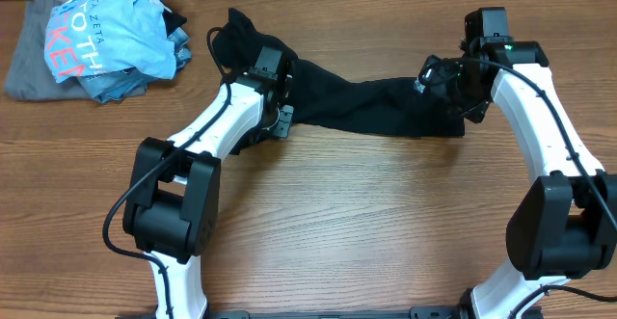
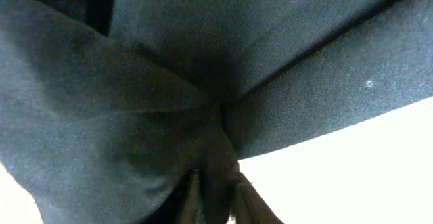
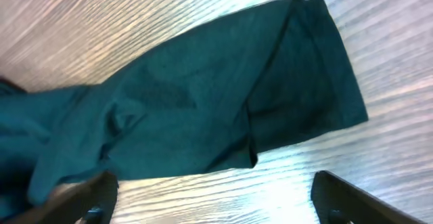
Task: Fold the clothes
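As it lies on the wooden table (image 1: pixel 337 223), black T-shirt (image 1: pixel 376 107): drawn into a twisted rope along the far middle of the table, between the two arms, and not spread flat.
Left gripper (image 1: pixel 277 93): buried in the shirt's left end. In the wrist view the cloth gathers to a tight pinch at the fingers, so I read it as clamped on the fabric.
Right gripper (image 1: pixel 436 73): fingers wide apart over the shirt's right end, holding nothing.
Right end of shirt: a squared, hemmed edge (image 3: pixel 338 68) lying flat on the wood. I cannot tell whether it is a sleeve or the bottom hem.
Fabric, judged: light, limp and matte. It should sag and fold on itself, will not hold a shape, and is likely to drag and bunch on the wood grain rather than slide.
Hold points, judged: corners of that hemmed edge, where a pinch meets a firmer doubled layer. Mid-cloth grabs would only rope it more.
Neighbours: light blue shirt (image 1: pixel 116 30) and grey garment (image 1: pixel 29 64) heaped far left, only a narrow gap from the black shirt.
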Tool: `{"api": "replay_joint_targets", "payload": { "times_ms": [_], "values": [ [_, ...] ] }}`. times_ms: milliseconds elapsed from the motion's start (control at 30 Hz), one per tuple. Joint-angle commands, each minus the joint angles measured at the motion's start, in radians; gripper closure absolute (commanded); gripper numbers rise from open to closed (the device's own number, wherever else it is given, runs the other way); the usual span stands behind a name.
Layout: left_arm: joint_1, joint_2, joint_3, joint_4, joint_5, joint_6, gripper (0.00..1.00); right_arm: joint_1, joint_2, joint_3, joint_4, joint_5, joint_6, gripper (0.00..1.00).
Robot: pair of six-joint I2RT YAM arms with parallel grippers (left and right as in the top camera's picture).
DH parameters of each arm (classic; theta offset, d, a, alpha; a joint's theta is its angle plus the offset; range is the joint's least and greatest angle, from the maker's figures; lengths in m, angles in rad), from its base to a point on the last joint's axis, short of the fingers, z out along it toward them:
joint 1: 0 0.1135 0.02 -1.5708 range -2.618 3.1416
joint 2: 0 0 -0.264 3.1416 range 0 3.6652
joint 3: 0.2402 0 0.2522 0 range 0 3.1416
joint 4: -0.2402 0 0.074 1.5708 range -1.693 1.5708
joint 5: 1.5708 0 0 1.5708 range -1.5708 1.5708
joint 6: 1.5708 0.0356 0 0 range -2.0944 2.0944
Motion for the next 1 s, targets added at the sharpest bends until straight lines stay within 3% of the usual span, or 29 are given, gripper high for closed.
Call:
{"api": "replay_joint_targets", "payload": {
  "times_ms": [0,33,533,833,967],
  "values": [
    [0.002,0.019,-0.009,0.010,-0.009,-0.005,0.91,0.005,0.004,-0.001,0.014,0.011,-0.005,0.22],
    [0.002,0.019,-0.009,0.010,-0.009,-0.005,0.96,0.005,0.004,-0.002,0.019,0.011,-0.005,0.23],
    [0.002,0.019,-0.009,0.008,-0.008,-0.012,0.96,0.005,0.006,-0.209,0.298,-0.027,-0.002,0.23],
    [0.002,0.019,-0.009,0.013,-0.008,-0.012,0.96,0.016,0.015,-0.261,0.327,-0.035,0.000,0.35],
    [0.002,0.019,-0.009,0.014,-0.008,-0.012,0.96,0.023,0.027,-0.310,0.348,-0.036,0.011,0.35]
  ]
}}
